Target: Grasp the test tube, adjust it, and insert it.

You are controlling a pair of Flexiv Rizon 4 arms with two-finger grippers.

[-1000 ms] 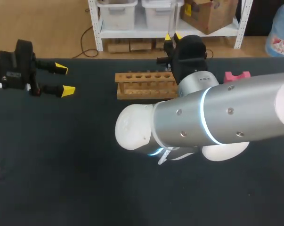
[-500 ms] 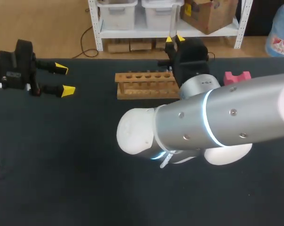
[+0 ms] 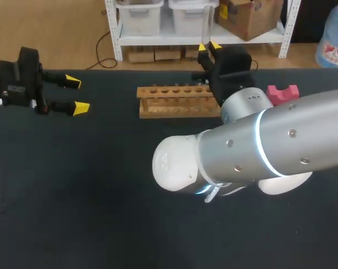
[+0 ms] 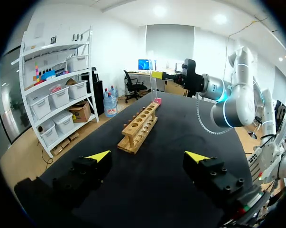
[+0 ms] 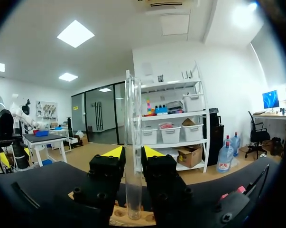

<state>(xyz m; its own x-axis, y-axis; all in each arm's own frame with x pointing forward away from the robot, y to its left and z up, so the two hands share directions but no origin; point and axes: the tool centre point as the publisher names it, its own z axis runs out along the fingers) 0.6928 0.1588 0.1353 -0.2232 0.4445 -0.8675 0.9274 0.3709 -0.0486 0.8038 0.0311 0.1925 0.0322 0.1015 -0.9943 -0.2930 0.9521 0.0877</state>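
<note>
While the left arm's gripper (image 3: 77, 94) sits off at the left side of the black table (image 3: 73, 185), its yellow-tipped fingers are spread wide with nothing between them, and all the action is at the far edge. The right arm sweeps in from the right, and its gripper (image 5: 133, 153) is clamped on the clear glass test tube (image 5: 132, 118), one finger on each side, tube standing bolt upright! In the right wrist view the tube's rounded bottom end hangs right down at the light wooden test tube rack (image 3: 177, 101), over its right end. Whether the tip has entered a hole, I can't tell. The rack's row of round holes runs left to right in the head view. Near the rack's right end, a small pink block (image 3: 282, 92) lies on the table, partly behind the arm.
</note>
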